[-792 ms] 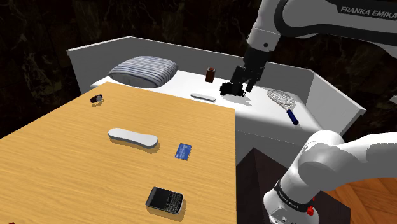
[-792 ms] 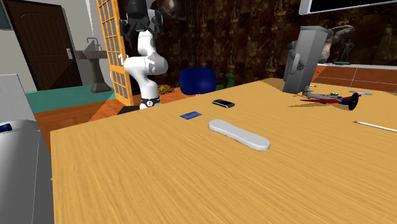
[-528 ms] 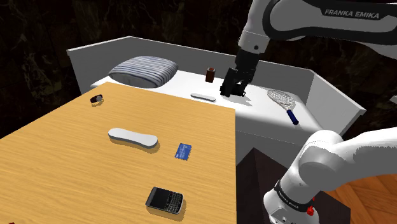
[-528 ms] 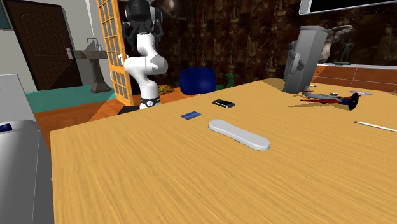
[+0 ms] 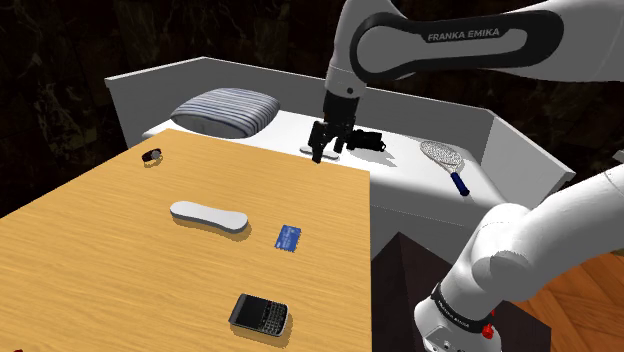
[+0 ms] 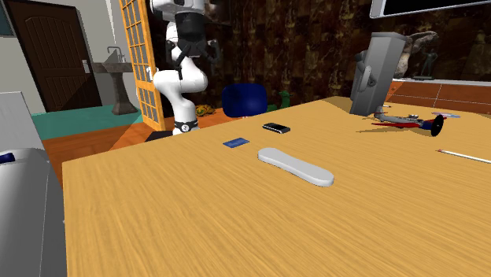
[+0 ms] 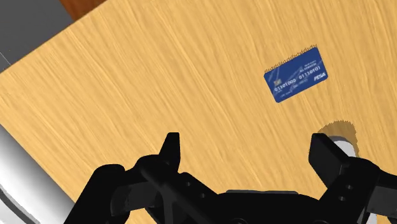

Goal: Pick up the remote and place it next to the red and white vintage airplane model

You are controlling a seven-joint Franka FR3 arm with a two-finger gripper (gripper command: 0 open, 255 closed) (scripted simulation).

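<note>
The remote (image 5: 208,215) is a long pale grey slab lying flat in the middle of the wooden table (image 5: 90,260); it also shows in the second exterior view (image 6: 295,165). The red and white airplane model (image 6: 409,122) rests near that view's right edge, beside a grey upright object (image 6: 374,75). My gripper (image 5: 327,150) hangs open over the table's far edge, well apart from the remote. In the wrist view the gripper (image 7: 248,149) holds nothing, its fingers spread above bare wood, and a pale rounded end (image 7: 342,135) peeks out behind one finger.
A blue card (image 5: 289,238) (image 7: 296,75) lies between the remote and a black phone (image 5: 260,314). Behind the table is a white walled surface (image 5: 420,185) with a striped pillow (image 5: 226,108), a small black object (image 5: 368,140) and a blue-handled racket-like thing (image 5: 445,160).
The arm has swung toward the shoulder view's left and lower, carrying the open gripper from above the white surface to the table's far edge. Nothing on the table has moved.
</note>
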